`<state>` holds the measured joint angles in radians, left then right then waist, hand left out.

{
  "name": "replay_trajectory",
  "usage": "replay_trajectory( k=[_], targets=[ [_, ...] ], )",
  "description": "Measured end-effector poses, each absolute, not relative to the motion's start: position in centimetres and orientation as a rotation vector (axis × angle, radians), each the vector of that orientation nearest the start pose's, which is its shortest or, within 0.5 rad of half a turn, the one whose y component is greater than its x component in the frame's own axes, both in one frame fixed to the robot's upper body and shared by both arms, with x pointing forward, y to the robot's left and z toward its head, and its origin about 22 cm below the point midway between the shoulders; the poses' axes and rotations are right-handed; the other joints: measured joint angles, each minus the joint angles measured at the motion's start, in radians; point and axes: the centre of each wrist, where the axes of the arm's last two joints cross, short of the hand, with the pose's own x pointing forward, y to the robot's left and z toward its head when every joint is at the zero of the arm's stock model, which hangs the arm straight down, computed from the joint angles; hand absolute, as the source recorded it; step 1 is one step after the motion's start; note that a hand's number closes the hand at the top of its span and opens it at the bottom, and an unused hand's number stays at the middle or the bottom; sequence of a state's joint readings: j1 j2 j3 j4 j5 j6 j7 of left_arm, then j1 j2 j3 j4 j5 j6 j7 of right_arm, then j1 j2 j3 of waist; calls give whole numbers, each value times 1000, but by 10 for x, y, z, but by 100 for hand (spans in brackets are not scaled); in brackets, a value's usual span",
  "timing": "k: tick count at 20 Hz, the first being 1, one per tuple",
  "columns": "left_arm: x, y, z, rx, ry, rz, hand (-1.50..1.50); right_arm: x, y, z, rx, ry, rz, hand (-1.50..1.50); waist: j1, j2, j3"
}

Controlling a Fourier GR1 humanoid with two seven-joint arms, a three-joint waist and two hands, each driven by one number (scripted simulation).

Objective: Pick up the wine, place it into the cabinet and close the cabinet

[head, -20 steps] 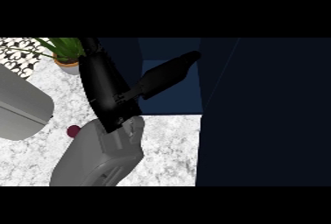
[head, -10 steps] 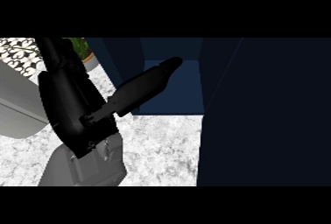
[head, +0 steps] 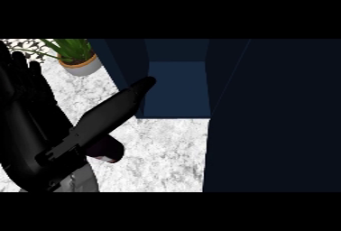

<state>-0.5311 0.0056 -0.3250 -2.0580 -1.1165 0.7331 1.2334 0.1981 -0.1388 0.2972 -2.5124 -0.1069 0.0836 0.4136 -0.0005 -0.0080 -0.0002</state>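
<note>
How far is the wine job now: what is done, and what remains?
Done: the wine bottle is off the counter, beside the left hand. In hand: carrying it toward the open cabinet. Left: placing it inside and closing the cabinet door.

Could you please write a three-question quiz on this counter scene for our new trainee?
1. True or false: the cabinet is open.
2. What stands at the counter's far left corner? A) a potted plant B) a kettle C) a bowl
3. Fill in: the left hand shows at the view's ____ edge.

Key: 1 true; 2 A, the potted plant; 3 left.
</note>
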Motion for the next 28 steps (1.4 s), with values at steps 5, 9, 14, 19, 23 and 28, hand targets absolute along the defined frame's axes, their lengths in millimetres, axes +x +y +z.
replay_trajectory(
  k=[5,9,14,19,23,28],
  targets=[
    [216,125,205,640,-1730,576,-150,124,-201,174,312,-1863,309,-150,-2,1,0],
    [207,140,196,659,-1698,590,-150,125,-199,176,322,-1862,310,-150,-4,2,-1],
    [197,151,179,658,-1649,596,-150,127,-196,181,324,-1862,307,-150,-5,3,-1],
    [190,158,157,647,-1584,600,-150,129,-197,183,309,-1872,309,-150,-7,4,-1],
    [192,163,135,648,-1535,584,-150,128,-198,182,302,-1867,319,-150,-12,5,-1],
    [190,173,114,639,-1503,567,-150,129,-199,183,295,-1874,312,-150,-13,5,-2]
  ],
)
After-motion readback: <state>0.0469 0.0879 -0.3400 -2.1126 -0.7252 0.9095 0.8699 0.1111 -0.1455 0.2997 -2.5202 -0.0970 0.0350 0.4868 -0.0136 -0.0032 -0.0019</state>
